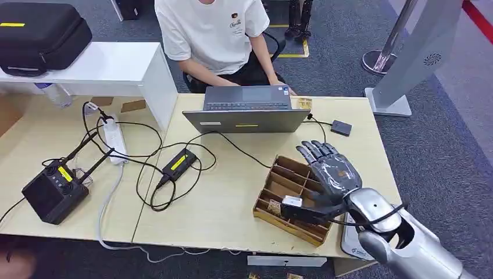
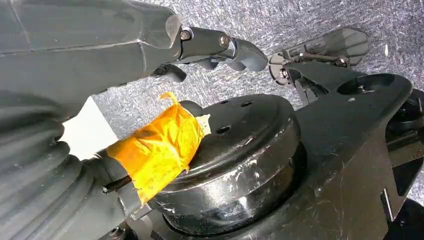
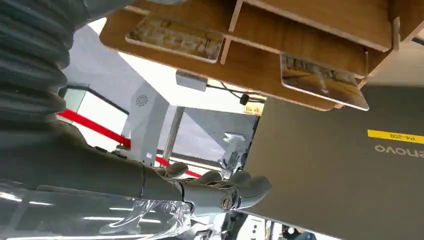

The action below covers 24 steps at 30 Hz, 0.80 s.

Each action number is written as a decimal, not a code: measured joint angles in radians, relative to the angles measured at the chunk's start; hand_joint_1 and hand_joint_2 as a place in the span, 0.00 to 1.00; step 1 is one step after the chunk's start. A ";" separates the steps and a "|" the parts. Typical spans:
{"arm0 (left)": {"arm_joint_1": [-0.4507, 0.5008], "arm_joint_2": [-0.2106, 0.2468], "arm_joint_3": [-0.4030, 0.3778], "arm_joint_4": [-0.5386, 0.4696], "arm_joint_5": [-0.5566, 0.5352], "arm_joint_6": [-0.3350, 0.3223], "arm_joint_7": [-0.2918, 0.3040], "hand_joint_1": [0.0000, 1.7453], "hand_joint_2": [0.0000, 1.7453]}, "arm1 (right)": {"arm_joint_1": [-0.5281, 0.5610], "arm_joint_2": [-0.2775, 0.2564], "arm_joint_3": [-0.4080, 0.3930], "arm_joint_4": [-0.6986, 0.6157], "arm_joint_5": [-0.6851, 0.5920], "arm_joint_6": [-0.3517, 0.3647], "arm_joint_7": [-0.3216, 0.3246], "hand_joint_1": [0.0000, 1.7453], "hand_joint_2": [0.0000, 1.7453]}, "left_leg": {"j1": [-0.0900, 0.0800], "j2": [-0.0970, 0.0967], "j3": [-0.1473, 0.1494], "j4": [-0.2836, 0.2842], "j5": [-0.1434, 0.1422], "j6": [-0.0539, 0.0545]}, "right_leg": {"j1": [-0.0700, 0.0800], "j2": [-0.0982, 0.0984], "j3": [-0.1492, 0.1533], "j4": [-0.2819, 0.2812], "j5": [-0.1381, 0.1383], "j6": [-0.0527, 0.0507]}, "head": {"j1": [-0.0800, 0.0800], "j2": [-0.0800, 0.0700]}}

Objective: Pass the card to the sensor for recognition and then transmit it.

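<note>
Cards sit in the wooden divided tray [image 1: 278, 192] at the front right of the bench [image 1: 227, 203], and we can pick out one patterned card [image 1: 274, 206] lying in a near compartment at the tray's front edge. From the right wrist view two printed cards show up in separate compartments, one [image 3: 172, 37] in a slot near the tray's edge and another [image 3: 322, 80] in a slot by the corner closest to the laptop. The right hand [image 1: 331, 177] hovers over the tray's right half, fingers [image 1: 317, 152] stretched out and apart toward the laptop, palm down. A small white piece [image 1: 292, 201] sits on the black bracket at the right wrist, over the tray. The left hand [image 2: 165, 45] hangs down over grey carpet, fingers loosely extended with nothing in them.

Beyond the tray the grey laptop [image 1: 247, 110] stands open, a person in a white shirt [image 1: 212, 32] seated behind it with hands by the laptop's far edge. A small dark sensor box [image 1: 341, 127] lies on the bench just right of the laptop, cabled to it. Over on the left, a black box with antennas [image 1: 55, 192], a white power strip [image 1: 114, 138] and a black adapter [image 1: 179, 164] sit among looping cables
</note>
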<state>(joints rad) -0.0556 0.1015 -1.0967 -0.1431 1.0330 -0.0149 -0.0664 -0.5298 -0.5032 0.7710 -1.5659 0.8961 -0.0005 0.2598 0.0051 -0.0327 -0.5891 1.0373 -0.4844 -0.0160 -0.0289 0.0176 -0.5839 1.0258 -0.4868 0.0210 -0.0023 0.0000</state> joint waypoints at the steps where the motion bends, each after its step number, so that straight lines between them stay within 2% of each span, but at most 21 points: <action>1: 0.000 0.000 0.000 0.000 0.001 0.000 0.000 0.00 1.00 | 0.014 0.000 -0.002 0.003 0.000 -0.021 -0.002 0.00 1.00 | 0.000 0.000 0.000 0.000 0.000 0.000 | 0.000 0.000 0.000 0.000 0.000 0.000 | 0.000 0.000; 7: 0.001 0.000 0.000 0.000 0.007 0.000 0.000 0.00 1.00 | 0.085 0.001 -0.019 0.014 -0.011 -0.083 -0.002 0.00 1.00 | 0.000 0.000 0.000 0.000 0.000 0.000 | 0.000 0.000 0.000 0.000 0.000 0.000 | 0.000 0.000; 24: 0.001 0.000 0.000 0.000 0.014 0.001 0.000 0.00 1.00 | 0.145 0.001 -0.085 0.015 0.006 -0.107 -0.012 0.00 1.00 | 0.000 0.000 0.000 0.000 0.000 0.000 | 0.000 0.000 0.000 0.000 0.000 0.000 | 0.000 0.000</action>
<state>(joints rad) -0.0544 0.1011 -1.0967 -0.1427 1.0468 -0.0141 -0.0664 -0.3847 -0.5020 0.6855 -1.5511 0.9022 -0.1076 0.2476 0.0051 -0.0325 -0.5890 1.0373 -0.4845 -0.0160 -0.0289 0.0178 -0.5838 1.0257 -0.4868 0.0210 -0.0023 0.0000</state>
